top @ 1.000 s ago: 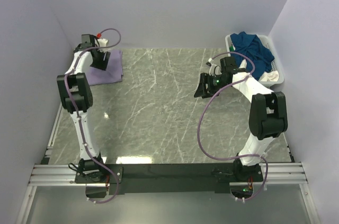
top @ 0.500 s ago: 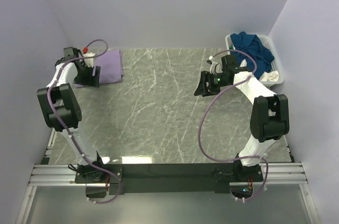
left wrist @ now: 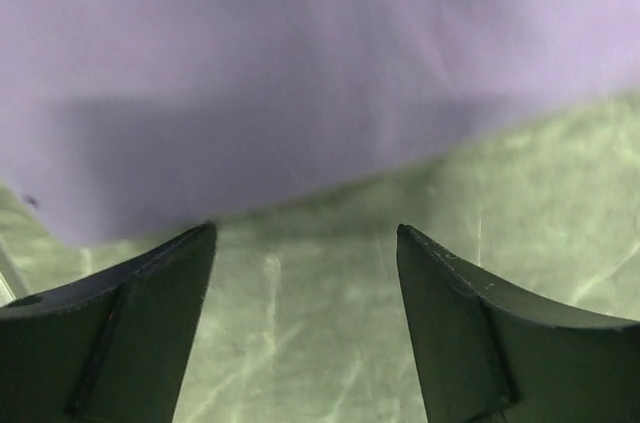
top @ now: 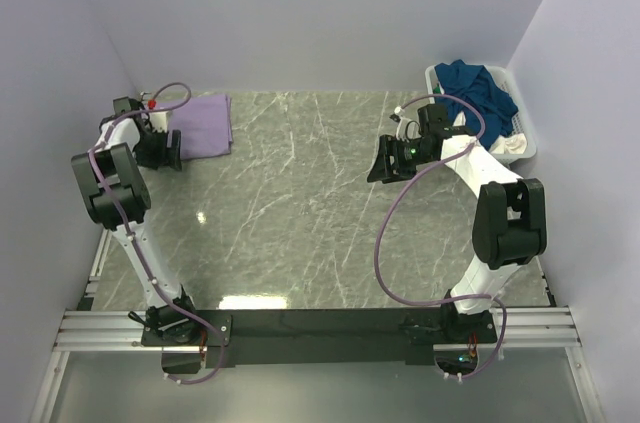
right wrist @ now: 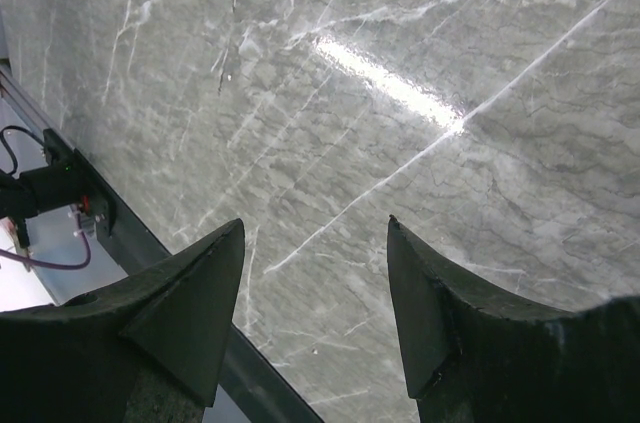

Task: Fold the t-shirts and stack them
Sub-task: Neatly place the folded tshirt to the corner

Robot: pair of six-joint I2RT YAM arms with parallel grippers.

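A folded pale lilac t-shirt (top: pixel 203 124) lies flat at the table's far left corner. In the left wrist view its near edge (left wrist: pixel 300 73) fills the upper half of the picture. My left gripper (top: pixel 160 151) hangs just off the shirt's near-left edge, open, with only marble between its fingers (left wrist: pixel 305 233). A dark teal-blue t-shirt (top: pixel 478 93) is heaped in the white basket (top: pixel 516 150) at the far right. My right gripper (top: pixel 384 161) hovers over bare marble left of the basket, open and empty (right wrist: pixel 315 228).
The grey marble table top (top: pixel 300 213) spans the space between the arms. Lilac walls close in on the left, back and right. A metal rail (top: pixel 320 328) with both arm bases runs along the near edge.
My left arm has drawn back leftward and toward the near side, off the lilac shirt, and its jaws have opened a little wider. The right arm has barely moved.
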